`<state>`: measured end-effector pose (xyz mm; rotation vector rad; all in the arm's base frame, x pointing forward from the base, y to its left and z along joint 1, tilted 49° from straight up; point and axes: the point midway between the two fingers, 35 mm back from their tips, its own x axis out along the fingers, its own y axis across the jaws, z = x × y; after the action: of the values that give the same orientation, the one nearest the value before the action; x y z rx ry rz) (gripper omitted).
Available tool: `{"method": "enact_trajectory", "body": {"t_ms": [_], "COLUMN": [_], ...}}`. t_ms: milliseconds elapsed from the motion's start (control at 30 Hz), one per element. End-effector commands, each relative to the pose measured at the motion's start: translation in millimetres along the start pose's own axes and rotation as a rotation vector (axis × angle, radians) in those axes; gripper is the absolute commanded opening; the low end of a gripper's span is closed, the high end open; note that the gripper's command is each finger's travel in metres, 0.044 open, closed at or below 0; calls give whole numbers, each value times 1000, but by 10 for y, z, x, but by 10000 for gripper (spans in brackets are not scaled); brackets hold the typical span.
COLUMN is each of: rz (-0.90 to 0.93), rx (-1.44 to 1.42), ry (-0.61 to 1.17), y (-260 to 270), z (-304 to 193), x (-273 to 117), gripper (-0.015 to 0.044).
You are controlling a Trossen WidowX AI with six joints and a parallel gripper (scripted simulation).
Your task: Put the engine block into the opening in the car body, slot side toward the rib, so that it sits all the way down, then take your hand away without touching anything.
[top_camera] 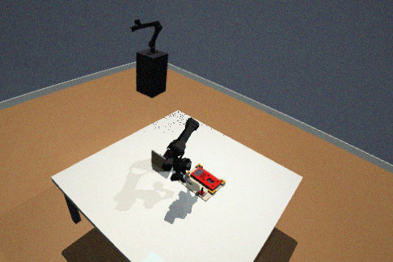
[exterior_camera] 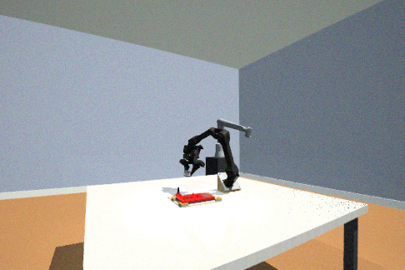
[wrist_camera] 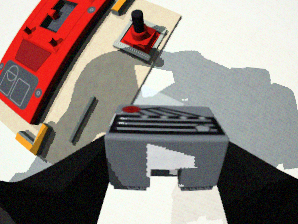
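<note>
My gripper [wrist_camera: 164, 143] is shut on the grey engine block [wrist_camera: 120, 150], which has a ribbed dark top with a red round spot and a notch in its lower edge. In the exterior view the block [exterior_camera: 187, 172] hangs under the fingers, above the table. The red car body [wrist_camera: 37, 50] [top_camera: 201, 175] [exterior_camera: 197, 197] lies at upper left in the wrist view, clear of the block. Its dark rectangular opening [wrist_camera: 61, 19] shows near that view's top edge. The rib cannot be made out clearly.
The beige board [wrist_camera: 172, 21] bears yellow corner brackets [wrist_camera: 36, 139], a thin grey bar [wrist_camera: 84, 120] and a red piece [wrist_camera: 145, 37] with an upright black post. An upright panel [top_camera: 158, 159] stands beside the arm. A second arm stands on a black pedestal [top_camera: 151, 77] behind the table.
</note>
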<state>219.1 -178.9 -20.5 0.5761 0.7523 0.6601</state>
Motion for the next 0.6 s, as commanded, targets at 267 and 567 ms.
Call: {"method": "enact_trajectory", "body": {"t_ms": [267,567], "rz": [-12,-11], "rx": [1,0], "ry": [-211,-328], "y": [13,7], "z": [-80,-146], "x": [-5,51], "gripper": [0,0]}}
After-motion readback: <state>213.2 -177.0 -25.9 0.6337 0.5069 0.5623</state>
